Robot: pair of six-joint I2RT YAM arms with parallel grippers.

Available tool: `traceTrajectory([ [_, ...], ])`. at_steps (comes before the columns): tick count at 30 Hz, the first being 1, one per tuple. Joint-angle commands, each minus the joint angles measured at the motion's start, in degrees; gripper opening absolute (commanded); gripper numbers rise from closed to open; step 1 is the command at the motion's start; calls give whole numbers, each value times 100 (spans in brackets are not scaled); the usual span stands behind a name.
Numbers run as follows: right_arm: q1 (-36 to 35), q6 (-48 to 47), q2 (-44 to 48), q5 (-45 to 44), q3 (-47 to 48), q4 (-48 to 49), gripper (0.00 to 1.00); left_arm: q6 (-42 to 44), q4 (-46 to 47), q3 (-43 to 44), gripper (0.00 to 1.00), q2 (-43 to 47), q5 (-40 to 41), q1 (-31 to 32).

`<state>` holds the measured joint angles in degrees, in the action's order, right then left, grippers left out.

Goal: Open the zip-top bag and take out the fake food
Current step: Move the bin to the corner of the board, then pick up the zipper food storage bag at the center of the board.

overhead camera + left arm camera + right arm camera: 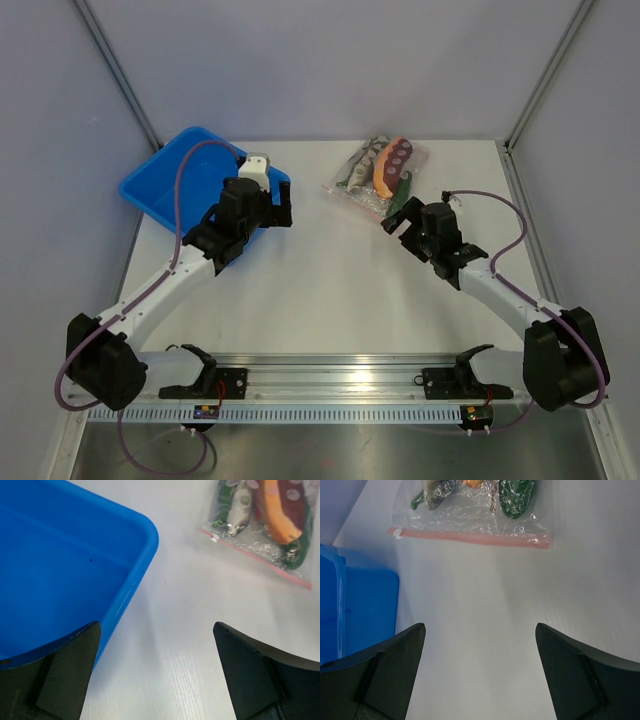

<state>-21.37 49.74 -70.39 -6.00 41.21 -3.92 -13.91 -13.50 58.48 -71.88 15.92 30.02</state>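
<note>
Overhead shows most of the bag (pixel 352 190) and its food (pixel 385 170); the right wrist view shows its pink zip strip (pixel 470 536) end to end. Left fingers (pixel 70 670) and right fingers (pixel 570 670) are spread wide and empty.

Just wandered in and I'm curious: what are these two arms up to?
Two robot arms are meant to open the zip-top bag and take out the fake food. Neither holds anything: the left gripper hangs open by the corner of the blue bin, the right gripper open just short of the bag's pink zip strip. The bag lies on the table, food inside.
</note>
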Motion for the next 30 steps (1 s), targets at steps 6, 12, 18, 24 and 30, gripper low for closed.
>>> traceTrajectory([
  [6,-8,-654,-800,748,492,569,99,-296,269,-205,99,754,-590,-5],
  [12,-121,-1984,-1626,1269,1213,419,99,-384,102,-135,99,807,-485,-5],
  [18,-377,-3074,-2066,644,1811,206,96,-437,93,-205,99,1000,-318,-5],
  [24,-412,-4190,-2470,189,1750,1218,100,-463,154,-302,99,1079,-151,-5],
  [30,-772,-5490,-3093,-408,2145,1491,100,-446,137,-285,99,1062,-116,-5],
])
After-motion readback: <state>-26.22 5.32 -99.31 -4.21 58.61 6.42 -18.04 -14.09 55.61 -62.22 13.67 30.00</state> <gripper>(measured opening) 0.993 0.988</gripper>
